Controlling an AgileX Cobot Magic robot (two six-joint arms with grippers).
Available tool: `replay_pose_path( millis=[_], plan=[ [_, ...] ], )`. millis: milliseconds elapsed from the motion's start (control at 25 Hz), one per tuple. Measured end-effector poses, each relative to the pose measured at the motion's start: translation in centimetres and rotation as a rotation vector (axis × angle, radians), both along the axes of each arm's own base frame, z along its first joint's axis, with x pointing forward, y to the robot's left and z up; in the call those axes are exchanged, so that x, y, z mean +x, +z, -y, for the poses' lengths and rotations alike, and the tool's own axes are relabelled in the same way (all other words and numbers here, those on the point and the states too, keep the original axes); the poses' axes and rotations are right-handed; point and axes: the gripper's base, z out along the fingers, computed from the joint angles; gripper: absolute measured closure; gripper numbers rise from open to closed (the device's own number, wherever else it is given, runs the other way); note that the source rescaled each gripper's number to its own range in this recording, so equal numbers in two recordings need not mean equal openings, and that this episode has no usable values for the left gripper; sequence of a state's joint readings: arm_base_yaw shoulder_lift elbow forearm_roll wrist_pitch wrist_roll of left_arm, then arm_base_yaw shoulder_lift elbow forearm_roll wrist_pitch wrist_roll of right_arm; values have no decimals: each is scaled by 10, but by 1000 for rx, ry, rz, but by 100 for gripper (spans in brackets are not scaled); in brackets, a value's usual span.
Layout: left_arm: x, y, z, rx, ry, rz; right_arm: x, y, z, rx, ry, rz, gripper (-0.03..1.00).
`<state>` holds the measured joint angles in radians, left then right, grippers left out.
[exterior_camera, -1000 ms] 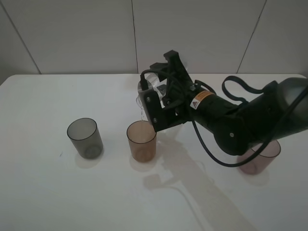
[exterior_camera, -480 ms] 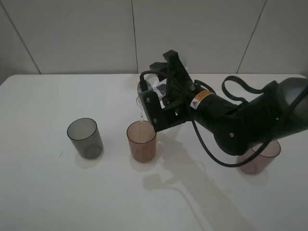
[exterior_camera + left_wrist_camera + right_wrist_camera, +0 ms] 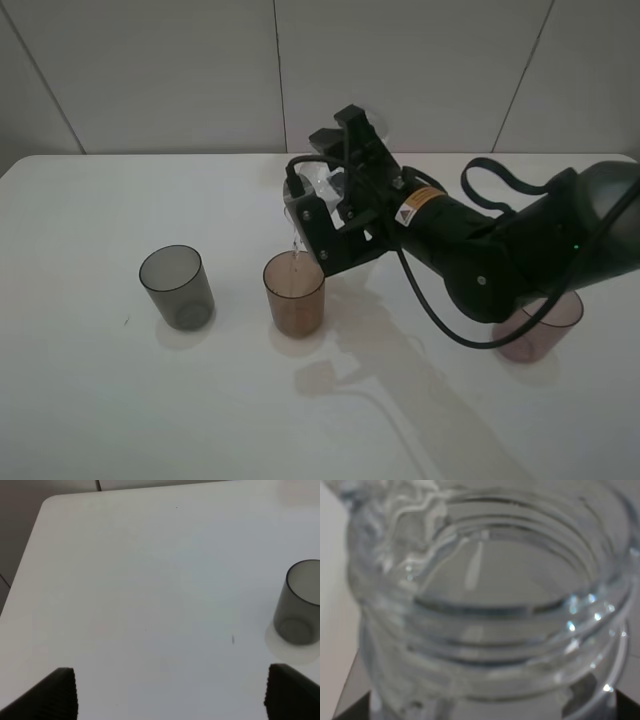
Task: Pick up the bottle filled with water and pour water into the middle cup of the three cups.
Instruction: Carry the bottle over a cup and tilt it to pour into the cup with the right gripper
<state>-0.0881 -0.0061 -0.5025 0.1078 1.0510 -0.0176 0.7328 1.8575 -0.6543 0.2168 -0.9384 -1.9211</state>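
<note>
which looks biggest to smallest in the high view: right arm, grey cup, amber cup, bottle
1. right arm
2. grey cup and amber cup: alike, no ranking
3. bottle: least showing, but mostly hidden by the arm, so unsure

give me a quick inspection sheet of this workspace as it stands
surface: white table, no spill that I can tell
job's things: bottle tilted neck-down over the amber middle cup, thin stream of water falling in; grey cup to its left; mauve cup to its right, partly hidden by the arm
clutter: nothing seen
grippers: right gripper shut on the bottle; left gripper open, empty
cables: black cable looping off the right arm
surroundings: white panelled wall
</note>
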Motion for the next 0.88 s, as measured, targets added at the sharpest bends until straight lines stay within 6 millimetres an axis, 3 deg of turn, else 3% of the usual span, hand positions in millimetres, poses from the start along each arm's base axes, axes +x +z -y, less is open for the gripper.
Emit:
replay_pose_path(
  millis=[880],
  plan=[
    [0,0,0,0,0,0,2,-4,-1,-39,7,71,94]
  ],
)
